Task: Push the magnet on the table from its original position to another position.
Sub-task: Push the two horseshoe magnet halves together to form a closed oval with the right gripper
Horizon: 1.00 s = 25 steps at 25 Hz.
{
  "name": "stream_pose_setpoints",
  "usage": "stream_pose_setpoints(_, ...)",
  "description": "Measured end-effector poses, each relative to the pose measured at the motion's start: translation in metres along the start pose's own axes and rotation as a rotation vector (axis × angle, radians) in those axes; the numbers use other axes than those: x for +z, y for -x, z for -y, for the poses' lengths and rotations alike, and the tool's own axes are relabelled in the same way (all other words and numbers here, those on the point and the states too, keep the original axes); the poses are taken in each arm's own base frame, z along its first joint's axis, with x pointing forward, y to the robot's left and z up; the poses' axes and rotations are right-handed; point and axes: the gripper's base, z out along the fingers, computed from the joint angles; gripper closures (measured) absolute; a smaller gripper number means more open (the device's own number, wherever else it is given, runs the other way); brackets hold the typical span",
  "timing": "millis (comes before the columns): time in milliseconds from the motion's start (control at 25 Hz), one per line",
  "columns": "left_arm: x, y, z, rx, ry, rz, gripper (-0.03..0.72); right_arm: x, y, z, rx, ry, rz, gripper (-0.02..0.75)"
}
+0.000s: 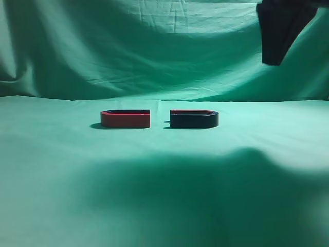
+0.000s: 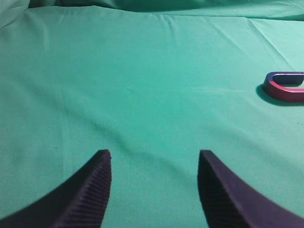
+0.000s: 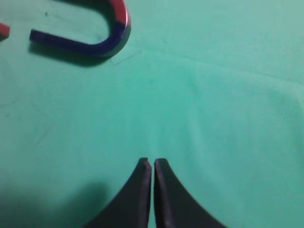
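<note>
Our right pincer [image 3: 152,164], pressed narrow, is hovering over bare table [image 3: 228,95]. We are seeing the magnet [image 3: 90,45] lying ahead-left of it, well apart. Our left pincer [image 2: 154,159] is partly open.

Ext view: dim, uneven. Table [image 1: 164,149] mid-band lit, front in broad soft shadow. Backdrop [image 1: 154,51] darker at mid w/ fold shading. Short shadows left of both magnets. Soft focus, slight grain. Left wrist view: brighter, even light, cloth folds readable; finger tips near lens a bit soft. Right wrist view: flat light, blurry overall, dark patch lower left.
</note>
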Motion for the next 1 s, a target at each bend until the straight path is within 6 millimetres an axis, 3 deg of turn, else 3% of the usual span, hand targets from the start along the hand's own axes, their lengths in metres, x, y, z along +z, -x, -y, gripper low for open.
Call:
stream_pose_setpoints(400, 0.0, 0.0, 0.0, 0.0, 0.0, 0.0, 0.316, 0.059, 0.05, -0.002, 0.041, -0.039, -0.049, 0.738)
stream_pose_setpoints(720, 0.0, 0.0, 0.0, 0.0, 0.0, 0.0, 0.316, 0.087, 0.066, -0.004, 0.057, -0.039, -0.056, 0.738)
stream_pose_setpoints(1000, 0.0, 0.0, 0.0, 0.0, 0.0, 0.0, 0.316, 0.102, 0.068, -0.003, 0.061, -0.041, -0.064, 0.738)
